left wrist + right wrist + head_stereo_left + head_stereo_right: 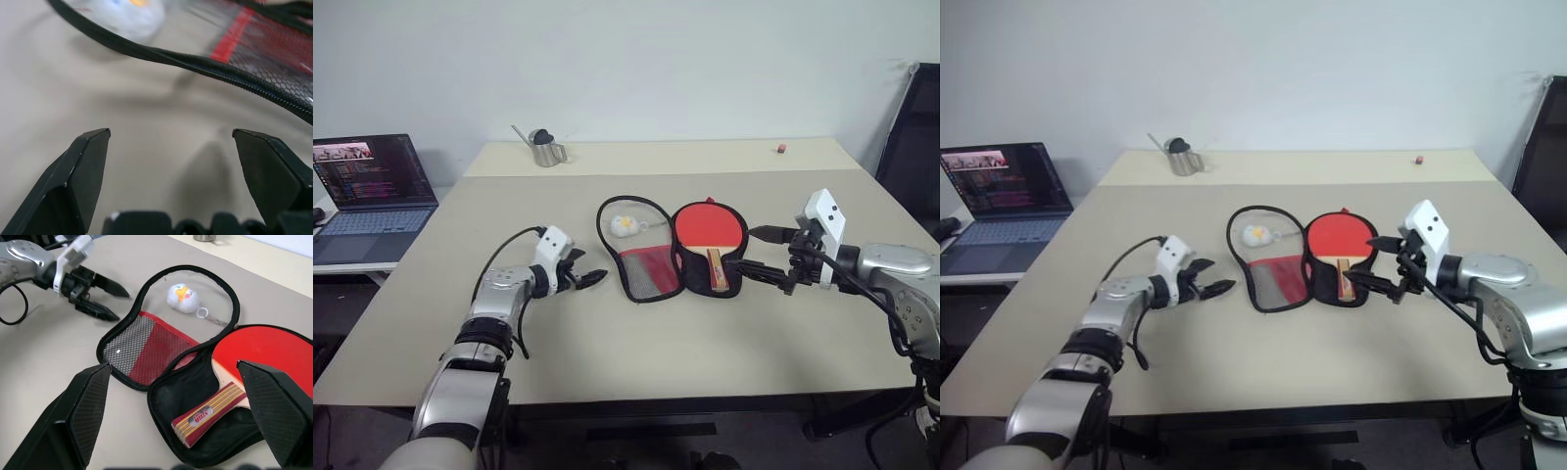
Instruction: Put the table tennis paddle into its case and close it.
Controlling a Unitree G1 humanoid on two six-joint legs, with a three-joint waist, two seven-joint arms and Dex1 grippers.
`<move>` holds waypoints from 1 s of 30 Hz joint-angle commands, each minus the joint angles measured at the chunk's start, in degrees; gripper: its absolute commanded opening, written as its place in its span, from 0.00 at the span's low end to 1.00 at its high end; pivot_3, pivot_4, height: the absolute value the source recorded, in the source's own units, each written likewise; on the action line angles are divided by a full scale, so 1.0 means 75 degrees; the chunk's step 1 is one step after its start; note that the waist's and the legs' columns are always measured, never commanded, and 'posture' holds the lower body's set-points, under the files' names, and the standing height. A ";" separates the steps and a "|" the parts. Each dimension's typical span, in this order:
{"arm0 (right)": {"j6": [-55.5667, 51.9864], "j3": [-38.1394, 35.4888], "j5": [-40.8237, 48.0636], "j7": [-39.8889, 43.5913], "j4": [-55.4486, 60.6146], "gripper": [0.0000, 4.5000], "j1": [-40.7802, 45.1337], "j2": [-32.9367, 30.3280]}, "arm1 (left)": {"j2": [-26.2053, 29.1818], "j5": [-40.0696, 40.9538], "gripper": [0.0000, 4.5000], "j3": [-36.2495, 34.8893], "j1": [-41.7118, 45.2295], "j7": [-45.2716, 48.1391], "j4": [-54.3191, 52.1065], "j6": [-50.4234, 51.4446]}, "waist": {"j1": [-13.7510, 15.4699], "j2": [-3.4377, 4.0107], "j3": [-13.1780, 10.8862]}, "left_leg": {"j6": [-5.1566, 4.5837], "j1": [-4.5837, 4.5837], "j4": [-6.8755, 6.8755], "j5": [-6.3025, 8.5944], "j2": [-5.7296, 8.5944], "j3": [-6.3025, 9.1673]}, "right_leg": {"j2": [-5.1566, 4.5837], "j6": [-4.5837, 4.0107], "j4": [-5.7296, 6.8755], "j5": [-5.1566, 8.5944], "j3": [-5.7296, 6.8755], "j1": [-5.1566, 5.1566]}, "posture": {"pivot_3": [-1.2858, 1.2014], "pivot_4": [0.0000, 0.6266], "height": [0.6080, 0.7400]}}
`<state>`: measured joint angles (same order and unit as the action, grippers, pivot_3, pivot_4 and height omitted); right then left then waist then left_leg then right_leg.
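The table tennis paddle (pixel 709 231) lies in the open case (pixel 675 257), seemingly untouched between the wide-spread left gripper (pixel 588 278) and right gripper (pixel 759 251)

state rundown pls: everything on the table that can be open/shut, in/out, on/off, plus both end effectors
case: unzipped, lying open flat.
table tennis paddle: lying in the case's right half.
laptop: lid open, screen on.
left end effector: open, beside the case's left flap, holding nothing.
right end effector: open, beside the paddle half, holding nothing.

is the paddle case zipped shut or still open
Open: the case lies spread flat, its mesh-lined half folded out beside the half holding the table tennis paddle, zip edge undone all round.
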<state>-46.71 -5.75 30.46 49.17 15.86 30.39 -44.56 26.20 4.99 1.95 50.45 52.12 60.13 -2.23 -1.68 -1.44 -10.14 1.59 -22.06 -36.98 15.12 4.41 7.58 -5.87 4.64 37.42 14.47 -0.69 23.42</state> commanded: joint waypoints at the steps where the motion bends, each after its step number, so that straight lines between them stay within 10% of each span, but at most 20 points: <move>1: 0.0188 -0.0301 0.0012 -0.0126 0.0112 1.00 0.0040 -0.0101 | -0.0256 -0.0154 0.97 -0.0024 0.0536 0.0017 0.0460 -0.0338 | 0.0003 -0.0004 -0.0002 | 0.0000 -0.0001 0.0000 0.0000 0.0000 0.0000 | 0.0000 0.0000 0.0000 0.0000 0.0001 0.0000 | 0.52 0.24 1.00; 30: -0.0638 -0.1840 0.0487 -0.1566 0.1120 1.00 -0.1152 -0.0352 | -0.2737 -0.0768 0.97 -0.0018 0.3016 0.0618 0.1664 -0.1394 | -0.0011 -0.0023 -0.0014 | 0.0002 -0.0066 -0.0029 -0.0003 0.0007 -0.0005 | -0.0004 0.0011 -0.0013 -0.0007 0.0042 0.0016 | 0.52 0.24 1.00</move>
<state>-51.67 -18.34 33.36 38.47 23.42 20.85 -47.46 5.15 -1.25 2.78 71.80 55.81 74.16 -10.94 -1.75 -1.62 -10.24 1.61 -22.55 -37.20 15.09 4.46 7.54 -5.90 4.72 37.33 14.41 -0.38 23.53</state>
